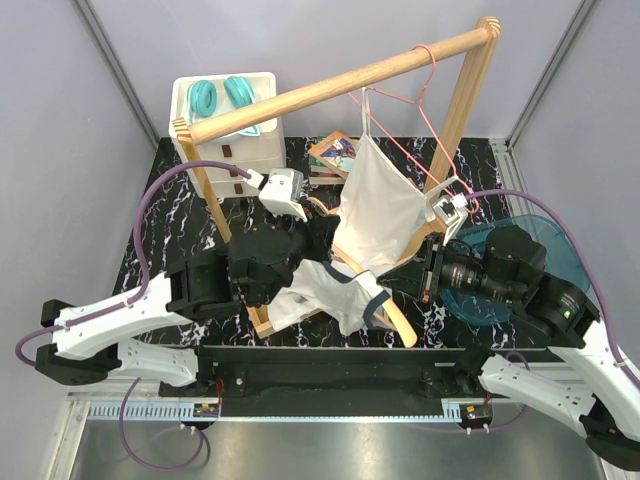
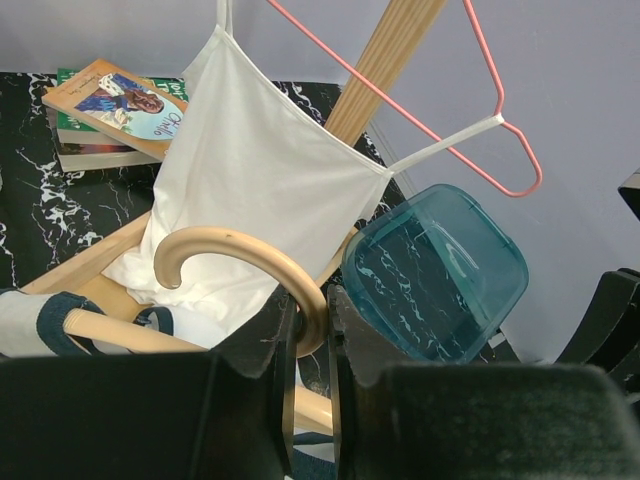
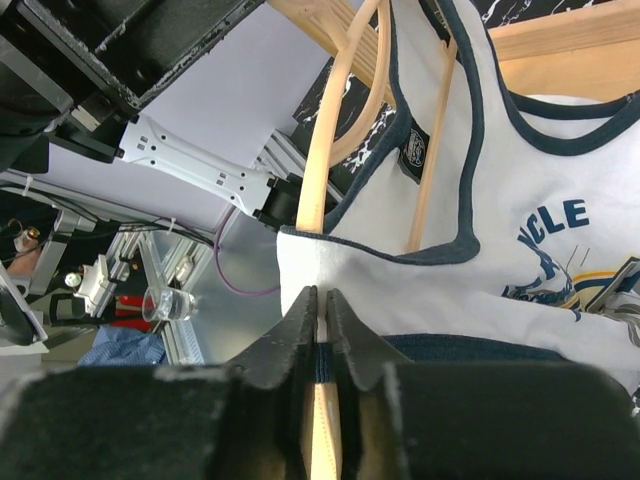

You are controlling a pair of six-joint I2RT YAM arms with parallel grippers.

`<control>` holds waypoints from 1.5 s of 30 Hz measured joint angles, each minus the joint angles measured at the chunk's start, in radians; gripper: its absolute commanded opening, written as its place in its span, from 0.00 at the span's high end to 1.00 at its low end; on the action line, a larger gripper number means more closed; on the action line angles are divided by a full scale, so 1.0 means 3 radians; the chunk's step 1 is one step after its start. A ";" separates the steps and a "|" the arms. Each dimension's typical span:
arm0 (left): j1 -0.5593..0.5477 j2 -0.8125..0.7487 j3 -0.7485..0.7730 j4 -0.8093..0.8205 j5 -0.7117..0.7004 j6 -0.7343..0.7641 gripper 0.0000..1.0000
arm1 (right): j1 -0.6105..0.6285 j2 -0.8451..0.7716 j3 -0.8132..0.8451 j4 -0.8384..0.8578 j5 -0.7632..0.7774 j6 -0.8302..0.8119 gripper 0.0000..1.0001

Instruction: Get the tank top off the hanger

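My left pincer (image 2: 312, 325) and right pincer (image 3: 322, 312) are matt black plastic. The wooden hanger (image 2: 232, 245) looks smooth, lightly varnished; the tank top (image 3: 520, 290), matt white cloth; the counter (image 2: 35, 205), glossy black marbling.

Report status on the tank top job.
Left gripper shut on wooden hanger hook. Right gripper pinching tank top edge. Top not yet off. White camisole hangs close behind.

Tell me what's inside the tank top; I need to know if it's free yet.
The wooden hanger runs inside the tank top, its curved arm and straight bar entering the navy-trimmed opening. The rest is covered by fabric.
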 measured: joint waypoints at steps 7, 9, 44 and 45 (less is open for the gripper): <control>0.0000 0.0000 0.0000 -0.0013 -0.0005 0.0004 1.00 | 0.0000 -0.0001 -0.0011 0.0005 -0.0084 0.0004 1.00; 0.0000 0.0001 0.0000 -0.0014 -0.0027 0.0001 1.00 | 0.0000 -0.0001 -0.0020 0.0014 -0.0088 0.0004 1.00; -0.0003 0.0276 0.0064 -0.0011 -0.0762 -0.0017 1.00 | 0.0003 -0.0668 -0.0431 -0.0225 0.0603 0.0114 0.35; -0.0003 0.0276 0.0064 -0.0013 -0.0762 -0.0017 1.00 | 0.0003 -0.0613 -0.0421 -0.0226 0.0604 0.0094 0.35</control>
